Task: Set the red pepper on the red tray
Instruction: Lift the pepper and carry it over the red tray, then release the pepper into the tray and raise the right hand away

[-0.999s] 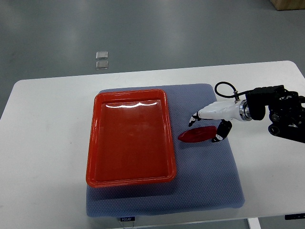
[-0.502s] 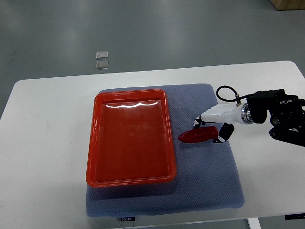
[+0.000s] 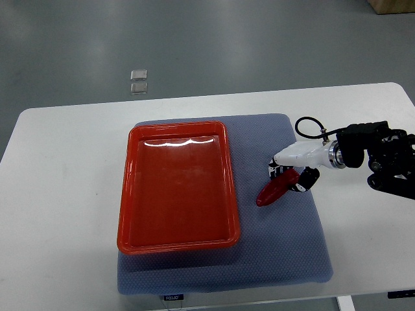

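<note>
Table [image 3: 65, 194]: white top, filling most of the view, with grey floor beyond its far edge.
Floor plates [image 3: 139, 81]: two small pale squares on the floor, far left of centre, one just nearer than the other.
Mat [image 3: 285, 253]: blue-grey textured cloth lying flat in the middle of the table, under both the tray and the pepper.
Red tray [image 3: 126, 194]: rectangular, glossy, with a raised rim; it sits on the left half of the mat, long side running near to far, and nothing lies inside it.
Red pepper [image 3: 273, 189]: long and narrow, to the right of the tray and apart from its rim. It slants, its free tip pointing near-left toward the tray, its upper end in the hand. Whether the tip touches the mat cannot be told.
Right hand [image 3: 290, 173]: white shell with dark fingertips, over the right part of the mat. Its fingers are curled around the pepper's upper end, clasping it, with a dark-tipped finger showing on the right side of the pepper.
Right arm [image 3: 382, 159]: black wrist and forearm coming in from the right edge over the bare table, with a black cable looping above the wrist.
</note>
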Robot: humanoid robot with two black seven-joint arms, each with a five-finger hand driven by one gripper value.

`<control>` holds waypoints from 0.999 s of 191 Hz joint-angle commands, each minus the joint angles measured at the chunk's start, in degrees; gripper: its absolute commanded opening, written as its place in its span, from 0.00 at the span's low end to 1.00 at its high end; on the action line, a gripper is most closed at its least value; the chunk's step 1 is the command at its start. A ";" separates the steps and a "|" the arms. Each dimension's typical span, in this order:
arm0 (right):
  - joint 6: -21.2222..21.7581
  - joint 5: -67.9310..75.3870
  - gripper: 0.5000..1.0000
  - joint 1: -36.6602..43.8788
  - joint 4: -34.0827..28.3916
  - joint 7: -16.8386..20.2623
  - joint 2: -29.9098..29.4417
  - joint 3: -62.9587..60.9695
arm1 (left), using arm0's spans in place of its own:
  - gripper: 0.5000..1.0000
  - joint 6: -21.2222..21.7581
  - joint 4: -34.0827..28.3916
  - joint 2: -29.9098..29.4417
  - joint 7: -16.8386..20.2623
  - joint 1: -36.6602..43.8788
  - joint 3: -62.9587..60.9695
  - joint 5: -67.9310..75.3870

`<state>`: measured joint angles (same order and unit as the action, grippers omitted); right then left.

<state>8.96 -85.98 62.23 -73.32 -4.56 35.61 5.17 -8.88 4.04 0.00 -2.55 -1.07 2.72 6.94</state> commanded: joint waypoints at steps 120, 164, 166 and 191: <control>-6.68 0.64 0.00 8.53 5.91 -0.36 -10.38 -2.71 | 1.00 0.00 0.00 0.00 0.00 0.01 0.00 0.00; -7.29 0.73 0.00 8.17 15.14 -0.36 -23.56 -2.71 | 1.00 0.00 0.00 0.00 0.00 0.01 0.00 0.00; -7.29 0.73 0.00 8.17 15.49 -0.36 -24.09 -2.71 | 1.00 0.00 0.00 0.00 0.00 0.01 0.00 0.00; -7.38 0.73 0.00 6.86 18.74 -0.45 -29.45 -2.71 | 1.00 0.00 0.00 0.00 0.00 -0.07 0.00 0.00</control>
<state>1.63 -85.25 70.16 -56.83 -4.97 9.98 2.45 -8.88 4.04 0.00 -2.56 -1.07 2.72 6.95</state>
